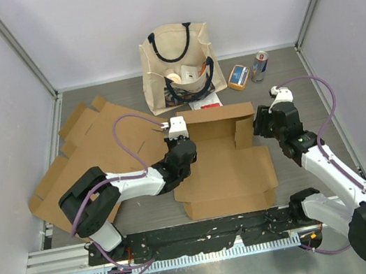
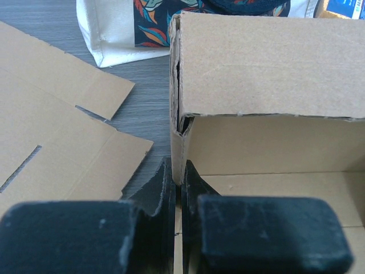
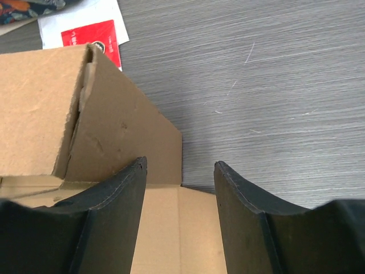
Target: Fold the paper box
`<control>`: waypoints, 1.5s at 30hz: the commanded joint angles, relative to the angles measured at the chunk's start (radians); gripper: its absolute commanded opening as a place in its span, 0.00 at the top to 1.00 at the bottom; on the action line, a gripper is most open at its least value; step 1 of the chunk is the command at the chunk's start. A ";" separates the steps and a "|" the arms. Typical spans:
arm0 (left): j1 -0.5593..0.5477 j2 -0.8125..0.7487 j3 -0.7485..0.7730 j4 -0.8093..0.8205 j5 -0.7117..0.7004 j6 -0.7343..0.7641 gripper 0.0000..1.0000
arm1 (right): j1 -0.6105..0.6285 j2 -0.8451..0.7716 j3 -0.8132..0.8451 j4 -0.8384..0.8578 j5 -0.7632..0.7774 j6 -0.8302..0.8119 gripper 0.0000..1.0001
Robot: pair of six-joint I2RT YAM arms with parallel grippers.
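**Hidden or cut off.** In the top view the left gripper's fingertips are covered by its own wrist housing, but the right arm's base is in view near the bottom edge, right of centre. The contents of the tote bag (image 1: 178,67) at upper centre are too cluttered to identify. Both wrist views crop the paper box (image 1: 221,173), and the layers at its corner seams are hard to separate.

**End effectors.** In the left wrist view the left gripper (image 2: 177,177) is pinched almost closed on the thin upright edge of the box's left side wall. In the right wrist view the right gripper (image 3: 179,171) has its fingers standing apart and holds nothing. It sits at the right side flap, and the flap's lower edge and the base panel show in the gap.

**Orientation.** The box lies at the centre of the frame, partly erected and open upward. Its long axis runs left to right. The back wall stands along the upper edge, and the front panel lies flat toward the bottom of the frame.

**Surface and room.** The table (image 1: 302,87) is grey wood-grain, enclosed by white walls with metal corner posts. A flat cardboard sheet (image 1: 87,154) lies at left. A red-and-white card (image 1: 209,102) lies just behind the box. A can (image 1: 260,65) and a small orange carton (image 1: 237,76) stand at upper right.
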 commanded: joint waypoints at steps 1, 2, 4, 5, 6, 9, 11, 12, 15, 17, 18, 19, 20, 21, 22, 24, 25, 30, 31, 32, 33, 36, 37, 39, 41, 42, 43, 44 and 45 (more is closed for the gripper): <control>-0.004 0.007 -0.023 -0.014 0.039 0.026 1.00 | 0.048 -0.043 -0.022 0.078 -0.075 -0.068 0.44; -0.004 0.004 -0.023 -0.014 0.039 0.029 1.00 | 0.054 -0.041 -0.021 0.072 -0.066 -0.072 0.44; -0.006 0.003 -0.026 -0.013 0.041 0.033 1.00 | 0.060 -0.038 -0.016 0.074 -0.078 -0.075 0.44; -0.004 0.003 -0.026 -0.013 0.039 0.033 1.00 | 0.063 -0.037 -0.013 0.060 -0.086 -0.074 0.44; -0.006 0.003 -0.026 -0.016 0.039 0.035 1.00 | 0.068 -0.036 -0.015 0.054 -0.090 -0.068 0.44; -0.004 -0.005 -0.030 -0.013 0.044 0.036 1.00 | 0.077 -0.050 -0.021 0.032 -0.081 -0.055 0.44; -0.004 0.000 -0.029 -0.011 0.044 0.041 1.00 | 0.078 -0.056 -0.016 0.014 -0.086 -0.058 0.43; -0.006 0.001 -0.027 -0.011 0.045 0.042 1.00 | 0.077 -0.056 -0.010 0.000 -0.086 -0.058 0.43; -0.004 0.001 -0.026 -0.013 0.045 0.041 1.00 | 0.080 -0.043 0.037 -0.083 -0.049 -0.049 0.39; -0.004 0.003 -0.027 -0.011 0.044 0.044 1.00 | 0.083 -0.018 0.060 -0.148 -0.060 -0.052 0.36; -0.006 0.003 -0.027 -0.011 0.042 0.044 1.00 | 0.089 -0.010 0.079 -0.170 -0.060 -0.052 0.36; -0.006 0.006 -0.026 -0.013 0.041 0.044 1.00 | 0.092 -0.004 0.088 -0.187 -0.061 -0.055 0.35; -0.004 0.006 -0.026 -0.013 0.042 0.044 1.00 | 0.094 0.005 0.096 -0.211 -0.075 -0.049 0.35; -0.004 0.007 -0.024 -0.013 0.041 0.043 1.00 | 0.095 0.008 0.111 -0.216 -0.081 -0.063 0.35; -0.004 0.007 -0.024 -0.013 0.044 0.042 1.00 | 0.103 0.010 0.116 -0.218 -0.078 -0.075 0.35; -0.006 0.007 -0.024 -0.011 0.045 0.041 1.00 | 0.106 0.014 0.114 -0.193 -0.075 -0.119 0.35; -0.006 0.009 -0.023 -0.013 0.045 0.041 1.00 | 0.106 0.017 0.113 -0.184 -0.073 -0.132 0.34; -0.006 -0.002 -0.026 -0.020 0.047 0.041 1.00 | 0.106 0.052 0.128 -0.173 -0.182 -0.157 0.35; -0.006 -0.005 -0.026 -0.023 0.047 0.042 1.00 | 0.107 0.051 0.127 -0.179 -0.198 -0.157 0.35; -0.006 -0.006 -0.026 -0.025 0.047 0.042 1.00 | 0.109 0.045 0.123 -0.186 -0.204 -0.155 0.35; -0.006 -0.008 -0.024 -0.027 0.049 0.042 1.00 | 0.109 0.033 0.122 -0.186 -0.205 -0.149 0.35; -0.006 -0.005 -0.026 -0.025 0.050 0.043 1.00 | 0.111 0.031 0.149 -0.227 -0.212 -0.155 0.35; -0.004 -0.005 -0.024 -0.024 0.052 0.042 1.00 | 0.111 0.039 0.157 -0.230 -0.205 -0.163 0.35; -0.006 0.004 -0.023 -0.019 0.058 0.039 1.00 | 0.111 0.046 0.165 -0.232 -0.227 -0.166 0.35; -0.007 0.003 -0.018 -0.030 0.059 0.036 1.00 | 0.111 0.060 0.169 -0.238 -0.273 -0.157 0.36; -0.006 0.001 -0.021 -0.028 0.061 0.035 1.00 | 0.111 0.059 0.166 -0.235 -0.288 -0.152 0.36; -0.007 0.001 -0.023 -0.022 0.059 0.033 1.00 | 0.112 0.059 0.171 -0.236 -0.302 -0.150 0.36; -0.006 0.001 -0.023 -0.025 0.058 0.035 1.00 | 0.112 0.056 0.173 -0.239 -0.273 -0.147 0.36; -0.006 -0.002 -0.023 -0.027 0.058 0.035 1.00 | 0.112 0.048 0.162 -0.232 -0.233 -0.144 0.36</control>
